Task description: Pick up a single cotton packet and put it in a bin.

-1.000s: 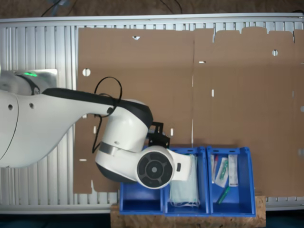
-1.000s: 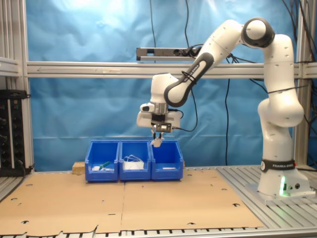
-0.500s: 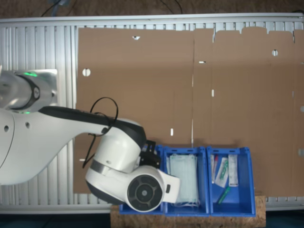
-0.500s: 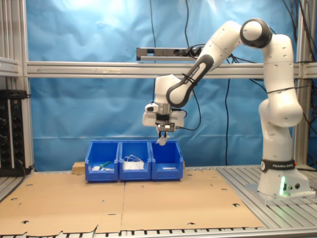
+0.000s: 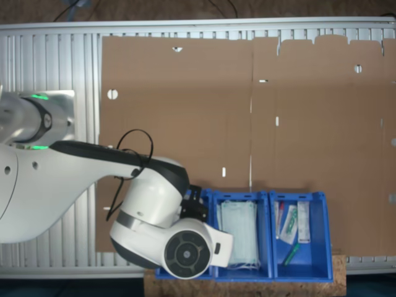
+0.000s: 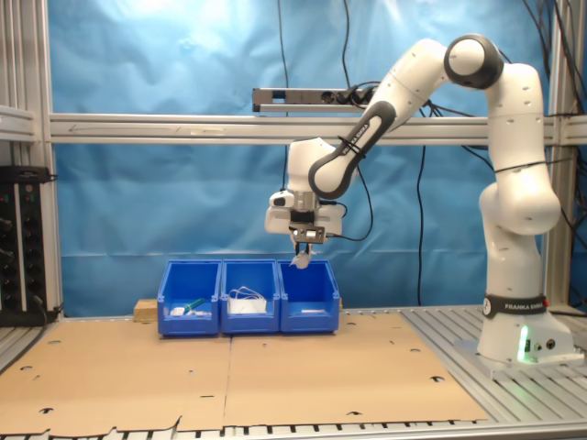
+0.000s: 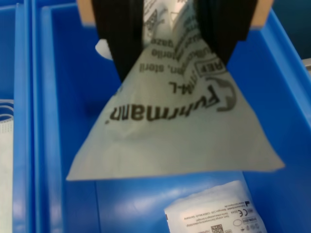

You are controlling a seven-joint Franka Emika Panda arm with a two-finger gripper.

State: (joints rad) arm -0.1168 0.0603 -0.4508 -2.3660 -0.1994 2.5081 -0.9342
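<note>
My gripper (image 7: 175, 63) is shut on the cotton packet (image 7: 175, 131), a flat white packet with black print that hangs from the black fingers (image 7: 121, 39). Below it is the open blue bin (image 7: 286, 87), and another white printed packet (image 7: 214, 211) lies on the bin's floor. In the second exterior view the gripper (image 6: 301, 249) holds the packet (image 6: 297, 261) just above the bin (image 6: 308, 295) at the second exterior view's right end of the row. In the first exterior view my arm (image 5: 167, 235) covers that bin.
Joined to the bin are a middle bin with pale-green masks (image 5: 238, 232) and an end bin with green-capped tubes (image 5: 300, 232). Brown cardboard (image 5: 247, 111) covers the table. A wooden block (image 6: 145, 310) sits beside the bins. My base (image 6: 518, 339) stands at the second exterior view's right.
My arm carried the packet from above the front edge of the open blue bin to further over it, towards the second exterior view's right. It has hardly moved in the last half second.
</note>
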